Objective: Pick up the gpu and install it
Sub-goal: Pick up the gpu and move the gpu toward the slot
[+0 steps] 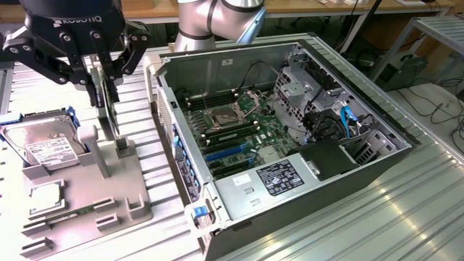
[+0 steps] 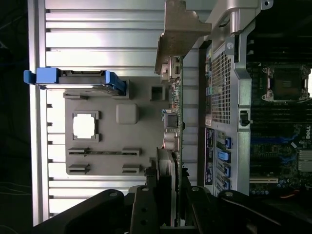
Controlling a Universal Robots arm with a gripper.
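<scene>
**Hand on gpu at the tray, case open beside it**

- Hand (image 1: 106, 99) hangs fingers-down over the grey parts tray (image 1: 83, 182), at the exterior view's upper left.
- Fingers are narrow, one on each side of the gpu (image 1: 113, 122), and look clamped on its upper part.
- The gpu stands upright on edge. Its lower end is at the tray's slotted post (image 1: 123, 147); can't tell if it's seated there or just clear of it.
- Wrist view: the card is seen edge-on, running out from between the fingers, with its pale metal bracket (image 2: 181, 29) at the far end.
- Also on the tray: hard drive (image 1: 40, 142) in a blue carrier, tilted in its cradle; processor chip (image 1: 45, 197) lying flat in its recess; memory stick (image 1: 70, 212) in a slot just beside the chip.
- PC case (image 1: 340, 179) lies on its side on the ribbed metal counter (image 1: 392, 223), side panel off, just to the exterior view's right of the tray.
- Motherboard (image 1: 239, 130) is exposed, with blue expansion slots (image 1: 221, 155) near its lower edge.
- The gpu is outside the case, over the tray.
</scene>
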